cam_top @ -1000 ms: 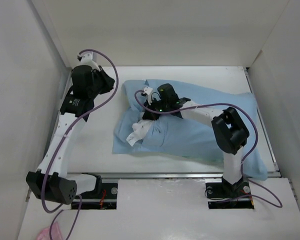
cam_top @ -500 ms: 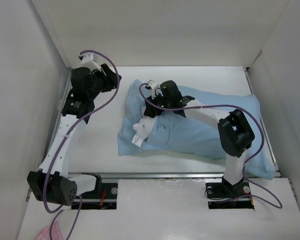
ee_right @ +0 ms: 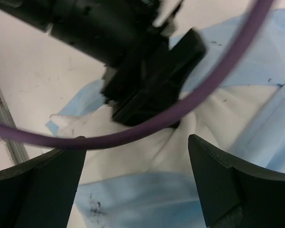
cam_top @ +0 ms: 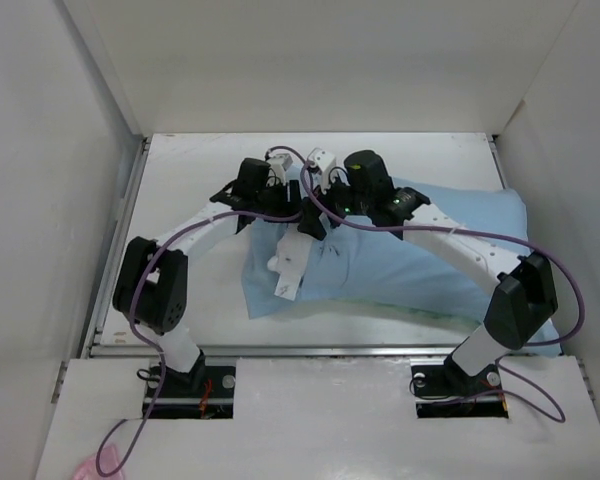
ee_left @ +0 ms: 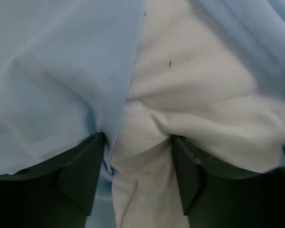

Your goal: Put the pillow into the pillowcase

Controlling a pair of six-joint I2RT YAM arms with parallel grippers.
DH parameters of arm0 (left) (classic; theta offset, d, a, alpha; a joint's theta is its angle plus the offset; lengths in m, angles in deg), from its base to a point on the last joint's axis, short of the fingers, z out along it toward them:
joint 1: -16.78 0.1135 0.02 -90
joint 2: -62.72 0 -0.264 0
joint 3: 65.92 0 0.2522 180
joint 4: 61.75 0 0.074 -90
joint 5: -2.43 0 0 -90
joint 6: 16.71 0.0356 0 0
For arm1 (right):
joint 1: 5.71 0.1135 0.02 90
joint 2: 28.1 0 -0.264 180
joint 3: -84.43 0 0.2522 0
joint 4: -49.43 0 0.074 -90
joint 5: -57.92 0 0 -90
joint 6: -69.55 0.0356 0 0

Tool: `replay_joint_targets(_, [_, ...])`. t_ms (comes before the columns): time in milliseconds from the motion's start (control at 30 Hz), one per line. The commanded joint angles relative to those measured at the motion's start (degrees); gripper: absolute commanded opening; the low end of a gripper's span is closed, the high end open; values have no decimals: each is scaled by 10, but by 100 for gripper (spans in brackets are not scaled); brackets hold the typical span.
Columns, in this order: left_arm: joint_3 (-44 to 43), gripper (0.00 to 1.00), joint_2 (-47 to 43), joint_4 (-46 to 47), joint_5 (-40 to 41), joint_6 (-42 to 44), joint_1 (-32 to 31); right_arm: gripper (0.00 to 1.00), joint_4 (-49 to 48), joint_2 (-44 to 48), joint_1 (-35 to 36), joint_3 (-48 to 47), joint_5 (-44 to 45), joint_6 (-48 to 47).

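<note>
The light blue pillowcase (cam_top: 430, 260) lies across the table's right half with the pillow inside it. Only the pillow's white end (cam_top: 292, 268) pokes out of the case's left opening. My left gripper (cam_top: 280, 195) is pushed down onto that end. In the left wrist view it (ee_left: 137, 180) stands open, with a fold of white pillow (ee_left: 199, 95) and the blue case hem (ee_left: 52, 71) bulging between its fingers. My right gripper (cam_top: 313, 218) hovers just beside it, wide open (ee_right: 137, 185) above the pillow (ee_right: 133, 147) and pillowcase (ee_right: 147, 199), holding nothing.
White walls close the table on the left, back and right. A metal rail (cam_top: 320, 350) runs along the near edge. A purple cable (ee_right: 147, 128) crosses under the right wrist, in front of the left gripper's black body (ee_right: 147, 80). A pink scrap (cam_top: 85, 467) lies bottom left.
My left arm swung from the left wall over to the pillow's exposed end and opened. My right gripper opened, letting go of the fabric, and shifted up and right. The bundle slid slightly right.
</note>
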Motion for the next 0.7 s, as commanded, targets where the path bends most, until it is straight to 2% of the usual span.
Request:
replay_joint_targets(0, [-73, 52, 41, 0, 33, 12, -6, 93, 30, 6, -1, 0, 4, -7])
replay_joint_targets(33, [-86, 46, 50, -6, 69, 12, -6, 93, 30, 6, -1, 0, 4, -7])
replay_joint_targets(67, [-86, 44, 56, -11, 83, 5, -6, 93, 30, 1, -1, 0, 4, -7])
replay_joint_targets(200, [-78, 42, 46, -20, 102, 5, -6, 91, 41, -14, -1, -23, 32, -7])
replay_joint_targets(267, [-56, 48, 25, -20, 96, -1, -6, 91, 46, -29, -1, -37, 40, -7])
replay_joint_targets(300, [-48, 55, -1, -20, 101, -1, -6, 91, 46, -29, -1, -44, 40, -7])
replay_joint_targets(500, [10, 67, -70, 17, 102, -6, 23, 91, 48, -48, -1, -95, 40, -7])
replay_joint_targets(567, [10, 69, -62, 25, 102, -12, 33, 91, 54, -56, -1, -114, 40, -7])
replay_joint_targets(667, [-41, 67, -2, 18, 87, 3, 41, 91, 61, -77, -1, -135, 53, -7])
